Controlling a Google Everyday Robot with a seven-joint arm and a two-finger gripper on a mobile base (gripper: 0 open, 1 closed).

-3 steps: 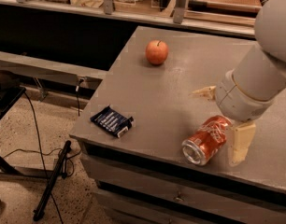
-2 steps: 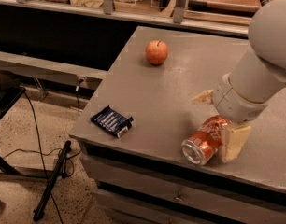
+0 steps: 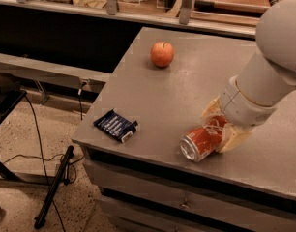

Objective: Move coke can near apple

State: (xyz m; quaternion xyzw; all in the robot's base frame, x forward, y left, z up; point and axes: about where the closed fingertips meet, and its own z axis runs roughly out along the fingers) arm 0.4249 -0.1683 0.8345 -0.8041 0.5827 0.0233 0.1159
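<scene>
The coke can (image 3: 200,140) lies on its side near the front edge of the grey table (image 3: 186,95), its silver top facing the front left. My gripper (image 3: 220,127) is down over the can's rear half, with one cream finger (image 3: 212,111) on its far side and the other on its near side, both pressed against it. The apple (image 3: 162,54) stands upright at the table's far left, well apart from the can. The white arm (image 3: 264,81) comes in from the upper right and hides the can's base.
A flat dark blue packet (image 3: 116,125) lies at the table's front left corner. A drawer front sits below the table edge. Cables and a dark stand lie on the floor to the left. A cluttered shelf runs along the back.
The fingers, spread wide on either side of the can before, have closed in onto it. The arm has come lower and the can has shifted slightly to the left.
</scene>
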